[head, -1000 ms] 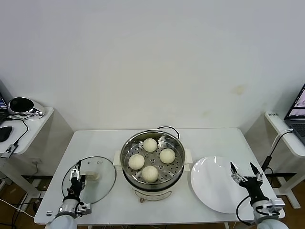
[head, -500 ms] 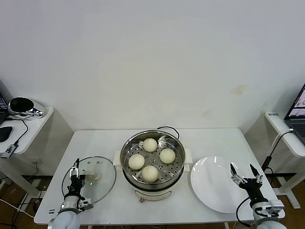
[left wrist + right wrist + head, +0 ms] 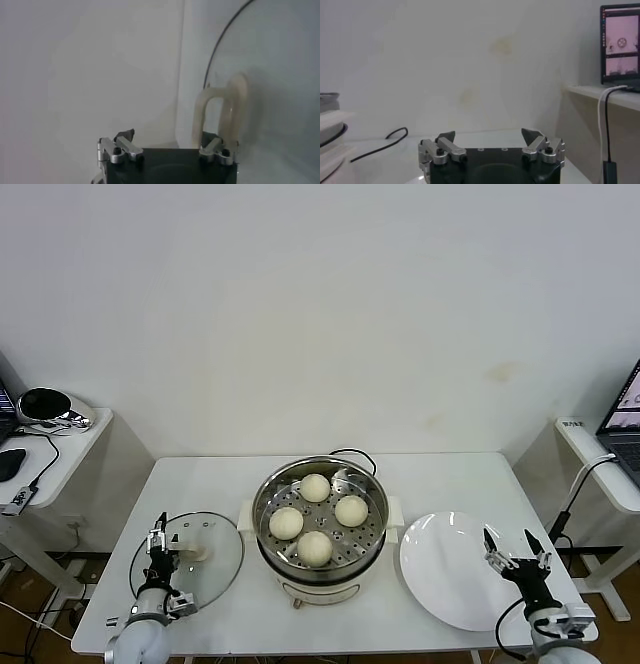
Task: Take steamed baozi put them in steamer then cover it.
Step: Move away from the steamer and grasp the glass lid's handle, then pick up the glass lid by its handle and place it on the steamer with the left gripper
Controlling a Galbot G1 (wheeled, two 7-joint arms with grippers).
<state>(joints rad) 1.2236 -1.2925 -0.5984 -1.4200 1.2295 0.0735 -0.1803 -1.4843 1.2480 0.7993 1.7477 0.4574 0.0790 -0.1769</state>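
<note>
Four pale cream-white baozi (image 3: 315,519) sit in the shiny steamer (image 3: 320,522); both hands' fingers spread apart.

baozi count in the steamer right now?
4, all on the steamer tray: one at the back, one on the robot's right, one on its left, one at the front. None look hidden.
</note>
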